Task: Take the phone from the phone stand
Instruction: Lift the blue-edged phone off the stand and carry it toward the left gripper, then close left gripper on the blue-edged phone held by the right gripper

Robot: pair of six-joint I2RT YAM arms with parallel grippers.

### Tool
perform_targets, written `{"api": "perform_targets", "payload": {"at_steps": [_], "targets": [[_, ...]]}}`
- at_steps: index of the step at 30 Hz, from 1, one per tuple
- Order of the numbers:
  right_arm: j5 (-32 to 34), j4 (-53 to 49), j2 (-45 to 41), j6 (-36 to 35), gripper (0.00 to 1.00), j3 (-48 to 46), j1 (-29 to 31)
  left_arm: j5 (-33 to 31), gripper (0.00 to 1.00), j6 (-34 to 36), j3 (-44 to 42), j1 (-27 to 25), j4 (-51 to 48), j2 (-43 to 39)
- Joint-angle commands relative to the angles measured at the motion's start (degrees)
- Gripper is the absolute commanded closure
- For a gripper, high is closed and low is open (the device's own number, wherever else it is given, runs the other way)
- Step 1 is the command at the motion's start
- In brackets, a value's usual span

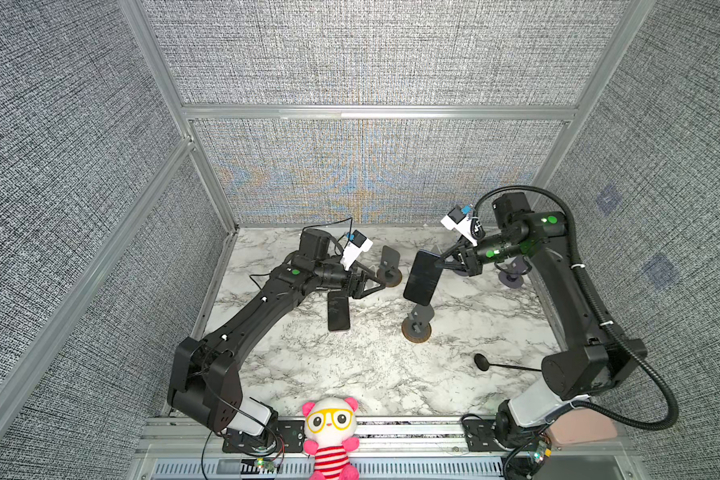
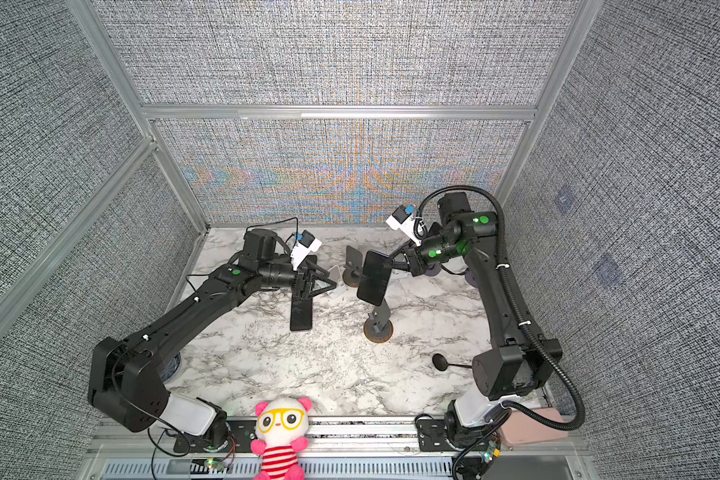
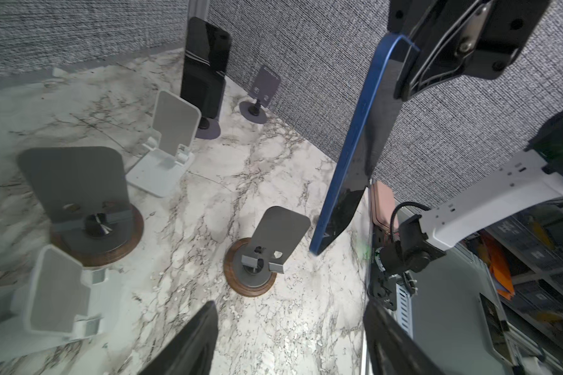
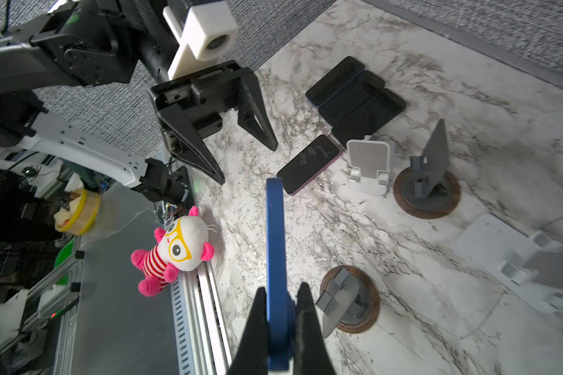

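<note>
You are working over a white, grey-veined marble-patterned bench (image 1: pixel 350 374) that is carrying everything here. Your black left arm (image 1: pixel 246 318) and right arm (image 1: pixel 570 295) are reaching in from opposite sides of it. Your right gripper (image 4: pixel 280 293) is clamping on a blue-framed, dark-screened phone (image 1: pixel 422 276), with its two black fingers pressing on the phone's flat faces near one end. Your left gripper (image 4: pixel 247 164) is hovering across from it, with its fingers standing apart and nothing between them.

A pink-and-white plush toy with yellow glasses and a red-striped body (image 1: pixel 331 436) is sitting at the bench edge between the two arms, well apart from both grippers.

The phone is hanging in the air, tilted, with its free end pointing down and away from the right gripper. Just below that free end, the grey plate phone stand on a round wooden base (image 1: pixel 416 328) is standing near the right gripper, and in the left wrist view the phone is hanging clear of it, not touching.

A dark phone with a purple edge (image 4: pixel 309 164) is lying flat on the bench just beside the left gripper's fingertips, and three more dark phones (image 4: pixel 355 94) are lying side by side beyond it. A second grey stand on a wooden base (image 1: pixel 389 266) is standing between the two grippers, nearer the left one. A small white folding stand (image 4: pixel 369 165) is standing next to the purple-edged phone, near the left gripper.
</note>
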Motion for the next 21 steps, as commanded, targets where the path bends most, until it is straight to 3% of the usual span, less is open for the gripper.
{"api": "perform_targets", "payload": {"at_steps": [1,6,21], "targets": [[-5.1,-6.3,1.4,-6.8,1.00,0.7,0.4,3.2,0.32,2.7,1.3,-0.9,-3.3,1.1],[-6.6,-9.5,2.9,-11.0,1.00,0.8,2.1,4.3,0.44,1.2,1.6,-2.2,-0.9,2.3],[-10.0,-6.4,3.8,-11.1,1.00,-0.8,2.7,5.7,0.59,-0.6,2.9,-6.4,2.3,4.5]]}}
